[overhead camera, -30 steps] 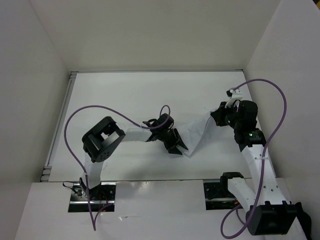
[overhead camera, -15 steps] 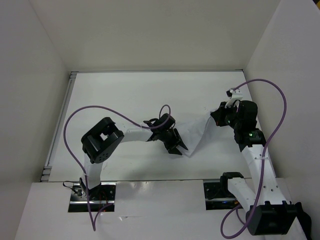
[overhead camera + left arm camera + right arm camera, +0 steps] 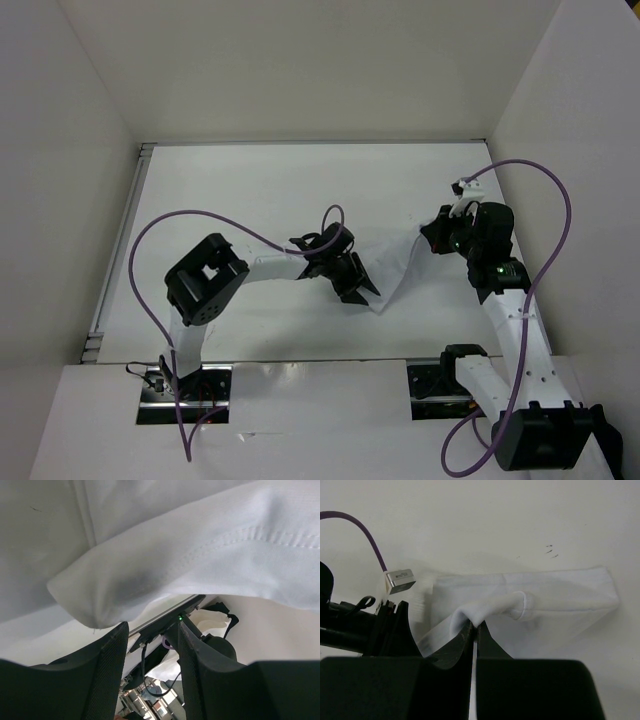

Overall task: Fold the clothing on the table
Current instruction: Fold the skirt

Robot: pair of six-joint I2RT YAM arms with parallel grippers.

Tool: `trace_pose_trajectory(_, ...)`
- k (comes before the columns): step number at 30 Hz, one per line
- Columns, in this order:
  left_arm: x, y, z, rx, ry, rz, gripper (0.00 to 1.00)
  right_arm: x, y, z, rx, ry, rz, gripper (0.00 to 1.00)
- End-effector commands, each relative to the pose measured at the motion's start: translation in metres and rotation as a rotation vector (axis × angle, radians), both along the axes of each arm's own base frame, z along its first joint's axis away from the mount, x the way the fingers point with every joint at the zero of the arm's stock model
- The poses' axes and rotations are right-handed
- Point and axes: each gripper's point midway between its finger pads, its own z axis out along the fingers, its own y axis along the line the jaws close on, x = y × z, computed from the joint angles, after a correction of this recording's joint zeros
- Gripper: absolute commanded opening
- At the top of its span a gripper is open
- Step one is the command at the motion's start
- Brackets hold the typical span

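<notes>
1 piece of clothing lies right of centre on the table, a thin, plain white strip running slantwise between the 2 arms. It is nearly the same white as the table, so mainly its edges and shadows mark it out.

The right claw is clenched on the strip's far end. In the right wrist view, the right claw has its 2 fingers pressed together on a raised ridge of the clothing. Beyond them the fabric spreads flat and lightly creased over the table, ending in a squared edge.

The left claw sits at the strip's near end. In the left wrist view, the left claw is released, its 2 dark fingers apart with nothing between them. The clothing hangs across the view above them, showing a stitched hem. A soft rounded corner sags just above 1 finger; whether it touches, I cannot tell.
</notes>
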Motion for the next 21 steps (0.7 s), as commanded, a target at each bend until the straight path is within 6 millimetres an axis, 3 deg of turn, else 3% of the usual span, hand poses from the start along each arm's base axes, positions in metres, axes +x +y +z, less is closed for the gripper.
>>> trace_pose_trajectory(1, -0.002, -0.007, 0.001, -0.004, 0.011, -0.008, 0.51, 0.006, -0.001, 0.016, 0.008, -0.078, -0.005, 0.00)
trace_pose_trajectory(7, -0.003, -0.006, -0.004, 0.010, 0.023, -0.008, 0.51, 0.006, -0.001, 0.016, 0.008, -0.078, -0.005, 0.00)
trace_pose_trajectory(12, -0.003, -0.006, -0.004, 0.010, 0.023, -0.008, 0.45, 0.006, -0.001, 0.016, 0.008, -0.078, -0.005, 0.00)
trace_pose_trajectory(21, -0.007, -0.006, -0.011, 0.013, 0.050, -0.022, 0.47, 0.006, -0.001, 0.016, 0.008, -0.078, -0.005, 0.00)
